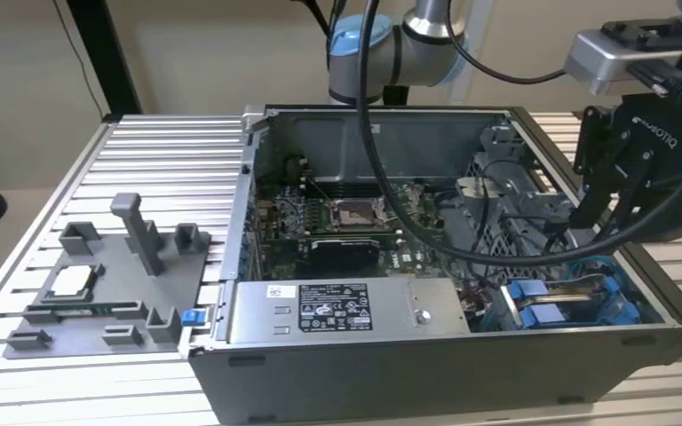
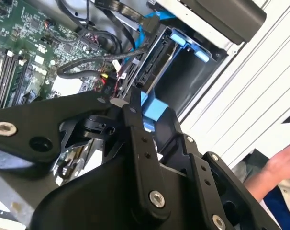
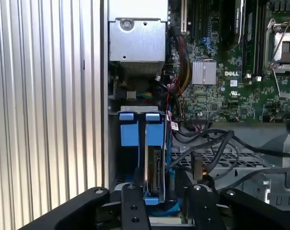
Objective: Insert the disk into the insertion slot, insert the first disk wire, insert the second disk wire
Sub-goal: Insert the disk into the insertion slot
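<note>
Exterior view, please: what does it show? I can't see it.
A black robot gripper hangs above an open computer case, over the blue-railed insertion slot at the exterior view's right. The case sits on a ribbed metal table, with a grey parts tray at the exterior view's left.

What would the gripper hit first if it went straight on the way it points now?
Most likely the disk, standing on edge in its blue caddy inside the insertion slot, directly ahead of the gripper in the first wrist view. Depth is unclear.
</note>
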